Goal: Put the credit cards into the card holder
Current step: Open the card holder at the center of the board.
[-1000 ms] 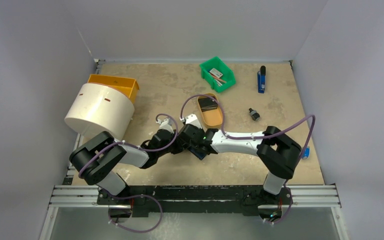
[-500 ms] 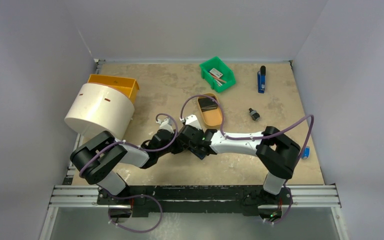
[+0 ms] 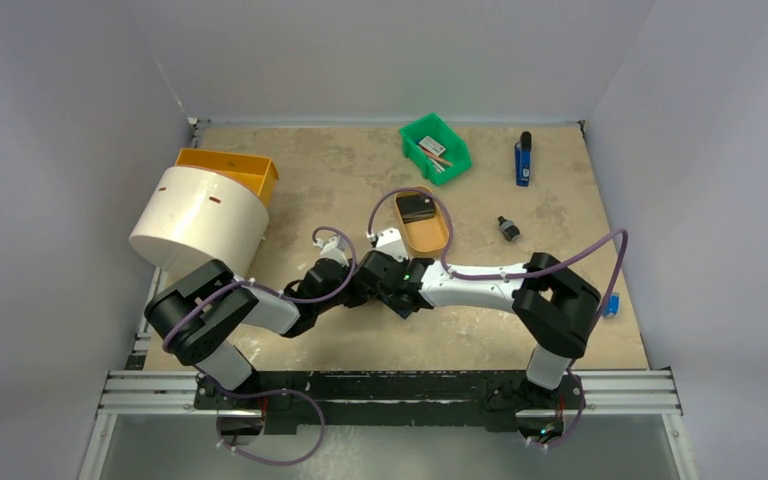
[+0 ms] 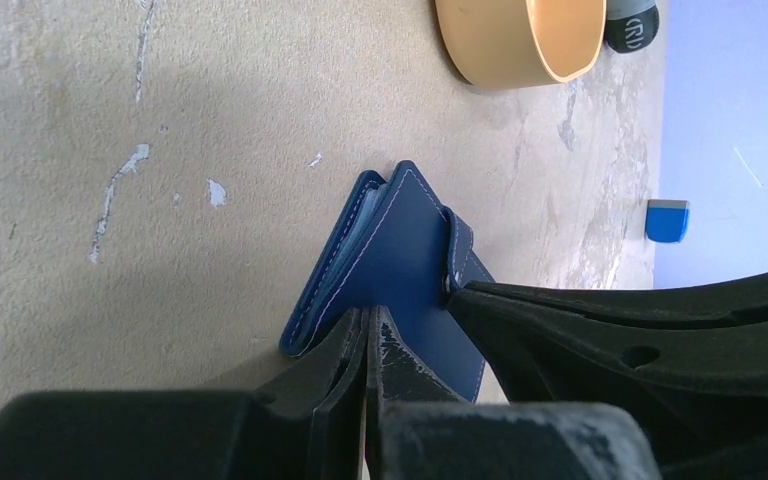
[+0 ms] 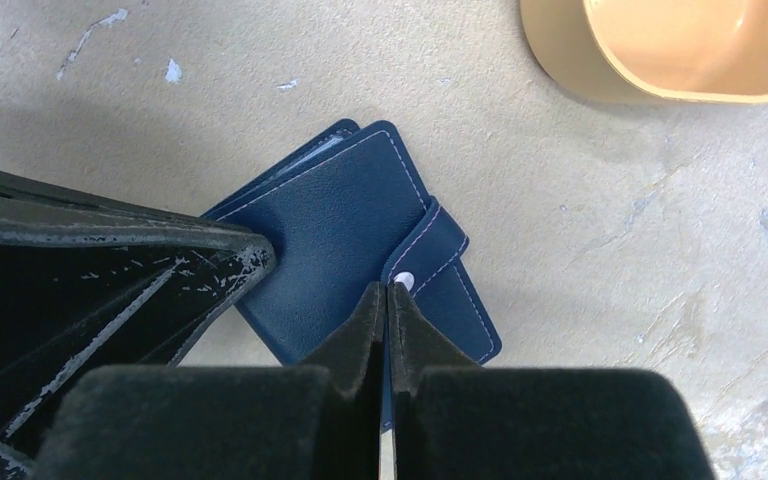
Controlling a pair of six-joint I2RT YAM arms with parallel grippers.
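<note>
**Desk:** Where is the card holder?

**Photographer:** The navy card holder (image 5: 345, 225) lies flat on the tabletop (image 3: 340, 180). It is about midway between the left and right edges, closer to the near edge than the far one, and just on the near side of the tan oval tray (image 3: 428, 238). It is folded, with the snap tab (image 5: 430, 255) wrapped over the cover and pale edges showing along the open side.

**Desk:** And the arms?

**Photographer:** Both are down at it. The left end effector (image 4: 367, 318) has its fingers pressed together, tips at one edge of the holder. The right end effector (image 5: 388, 292) is closed to a slit, tips against the snap tab. I cannot tell whether either one actually pinches the cover.

**Desk:** What is in the containers?

**Photographer:** The tray carries a black block (image 3: 418, 207). The green bin (image 3: 415, 127) at the far edge holds a small pale piece and a thin stick, both too small to identify. The orange bin (image 3: 225, 158) sits near the far-left corner behind a white drum (image 3: 200, 220), and its contents are hidden.
</note>
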